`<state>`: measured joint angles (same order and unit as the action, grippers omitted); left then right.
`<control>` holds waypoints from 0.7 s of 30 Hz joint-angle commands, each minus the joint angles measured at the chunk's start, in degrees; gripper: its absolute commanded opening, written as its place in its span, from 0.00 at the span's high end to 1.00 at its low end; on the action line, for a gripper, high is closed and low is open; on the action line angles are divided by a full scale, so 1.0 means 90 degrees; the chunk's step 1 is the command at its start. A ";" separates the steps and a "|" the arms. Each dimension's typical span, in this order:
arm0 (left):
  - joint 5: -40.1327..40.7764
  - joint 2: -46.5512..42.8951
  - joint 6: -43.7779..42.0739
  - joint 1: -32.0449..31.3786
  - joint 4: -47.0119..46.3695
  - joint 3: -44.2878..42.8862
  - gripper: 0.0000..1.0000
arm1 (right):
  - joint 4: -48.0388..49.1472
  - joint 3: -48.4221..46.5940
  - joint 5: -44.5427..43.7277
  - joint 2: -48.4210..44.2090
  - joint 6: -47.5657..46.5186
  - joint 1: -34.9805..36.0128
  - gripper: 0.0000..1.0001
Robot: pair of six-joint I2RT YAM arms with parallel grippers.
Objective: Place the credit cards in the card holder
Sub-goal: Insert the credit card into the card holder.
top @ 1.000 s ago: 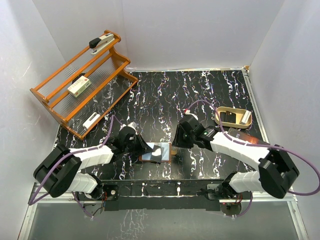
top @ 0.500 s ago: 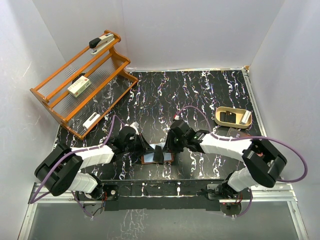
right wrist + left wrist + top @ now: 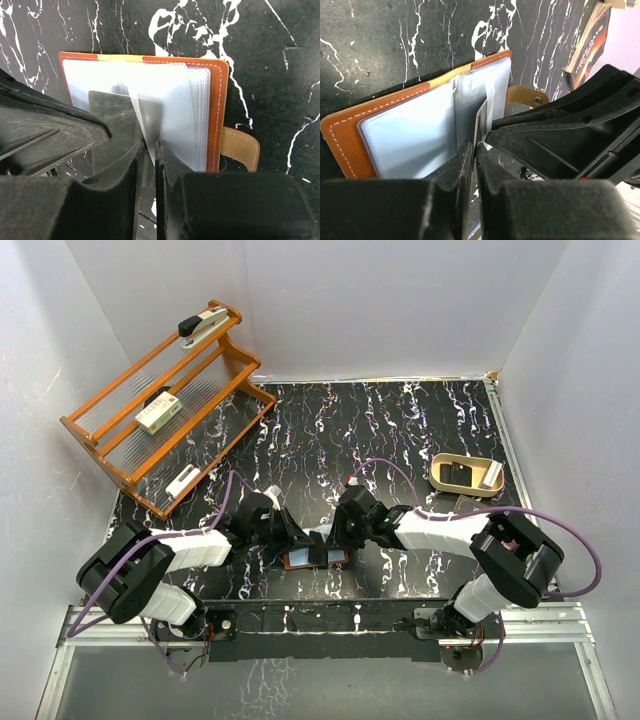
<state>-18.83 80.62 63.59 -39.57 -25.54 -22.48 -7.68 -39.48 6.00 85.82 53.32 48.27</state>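
Note:
The card holder (image 3: 318,561) lies spread open on the black marbled table, orange-brown leather (image 3: 345,135) with pale clear pockets and a snap tab (image 3: 240,145) at its right side. My left gripper (image 3: 304,544) reaches in from the left. Its jaws (image 3: 475,147) are pressed on a thin grey credit card (image 3: 482,117), seen edge-on there and as a dark rectangle (image 3: 112,120) in the right wrist view, standing over the holder's middle. My right gripper (image 3: 329,543) faces it from the right, with its jaws (image 3: 150,145) pinched on a clear pocket leaf (image 3: 145,95) lifted off the holder.
An orange rack (image 3: 110,445) stands at the back left with a stapler (image 3: 203,322) and a white-and-green box (image 3: 158,415). A tan tray (image 3: 465,475) sits at the right. A dark lettered book (image 3: 592,40) lies beyond the holder's tab.
The right gripper swung left to the holder and closed on a pocket leaf. The left gripper stayed at the holder with the card.

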 commanded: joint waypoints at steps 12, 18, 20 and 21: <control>0.0698 -0.0541 -0.0257 -0.0027 0.0404 0.0066 1.00 | -0.1983 -0.1026 -0.1273 -0.1013 -0.0701 0.0017 0.68; 0.0740 -0.0293 -0.0314 -0.0026 0.0039 0.0057 1.00 | -0.2141 -0.0813 -0.1728 -0.1128 -0.0906 0.0017 0.58; 0.0748 -0.0252 -0.0329 -0.0027 -0.0110 0.0064 1.00 | -0.2128 -0.0773 -0.1752 -0.1025 -0.0929 0.0017 0.56; 0.0757 -0.0119 -0.0320 -0.0026 -0.0175 0.0073 1.00 | -0.2130 -0.0770 -0.1758 -0.0961 -0.0941 0.0017 0.56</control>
<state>-13.87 77.84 62.00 -39.57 -24.53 -21.98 -25.26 -46.59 -6.39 75.96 46.54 48.31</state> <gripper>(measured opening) 0.009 0.430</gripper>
